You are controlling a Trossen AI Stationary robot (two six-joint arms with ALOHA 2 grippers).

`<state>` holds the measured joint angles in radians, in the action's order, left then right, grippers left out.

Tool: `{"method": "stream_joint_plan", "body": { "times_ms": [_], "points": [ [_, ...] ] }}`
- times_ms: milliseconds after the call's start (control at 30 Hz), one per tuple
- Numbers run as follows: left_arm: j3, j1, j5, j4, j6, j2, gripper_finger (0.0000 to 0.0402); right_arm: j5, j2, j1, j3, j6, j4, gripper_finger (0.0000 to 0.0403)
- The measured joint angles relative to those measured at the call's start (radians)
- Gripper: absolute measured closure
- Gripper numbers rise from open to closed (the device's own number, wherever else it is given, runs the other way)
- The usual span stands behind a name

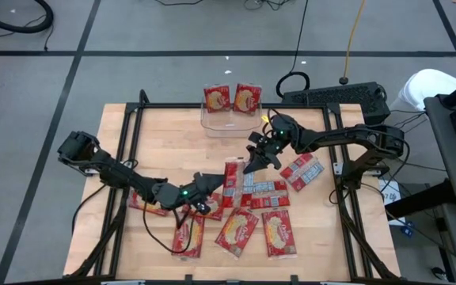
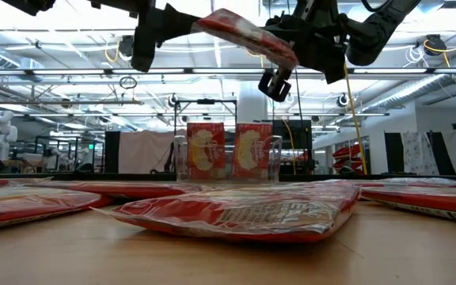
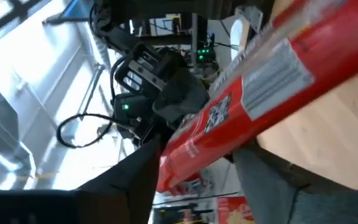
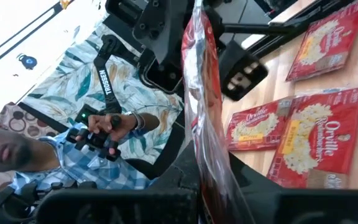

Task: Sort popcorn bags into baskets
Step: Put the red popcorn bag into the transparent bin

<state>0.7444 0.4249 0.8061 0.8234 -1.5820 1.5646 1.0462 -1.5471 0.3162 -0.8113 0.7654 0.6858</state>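
The right gripper (image 1: 253, 164) is up in the air over the middle of the surface (image 1: 117, 142). Its fingers are pressed tight on one edge of a red popcorn bag (image 1: 229, 184). The left gripper (image 1: 209, 184) is at the other end of that same bag. In the left wrist view the bag (image 3: 253, 106) runs between its two dark fingers (image 3: 135, 186), which sit close on either side of it. I cannot tell if they are squeezing it or only near it. In the low view the bag (image 2: 248, 36) hangs high above the wood, tilted, with both grippers at it.

The clear basket (image 1: 229, 120) sits at the far edge of the surface, near the middle. Two popcorn bags (image 1: 217, 98) stand upright in it, side by side, with their picture sides showing.

More red bags lie flat on the wood. Three lie in a row (image 1: 279, 234) near the front edge. Some lie in a loose bunch (image 1: 264, 190) in the middle, with white printed backs up. One lies (image 1: 302, 172) just right of the right gripper.

The surface is light wood with a black frame around it. A black keyboard (image 1: 335, 96) lies past the far right corner. The floor is grey with dark lines. In the right wrist view, a person (image 4: 73, 155) in a blue checked shirt sits beyond the surface, holding dark handles.
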Motion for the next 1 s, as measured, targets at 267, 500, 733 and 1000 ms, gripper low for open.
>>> {"method": "stream_joint_plan", "body": {
  "times_ms": [267,500,733,1000],
  "points": [
    [0.000,0.000,-0.134,-0.011,-0.009,0.017,0.0105,0.004,0.000,0.017,0.008,-0.009,0.000,0.0399],
    [0.000,-0.066,-0.184,-0.006,-0.036,0.053,0.0171,-0.002,0.000,0.017,0.008,-0.017,-0.002,0.0399],
    [0.000,-0.112,-0.197,-0.006,-0.099,0.052,0.0321,-0.025,0.000,0.037,0.008,-0.017,-0.008,0.0399],
    [0.000,-0.141,-0.150,-0.005,-0.091,0.052,0.0368,-0.090,0.019,0.093,0.009,-0.056,-0.013,0.0369]
  ]
}}
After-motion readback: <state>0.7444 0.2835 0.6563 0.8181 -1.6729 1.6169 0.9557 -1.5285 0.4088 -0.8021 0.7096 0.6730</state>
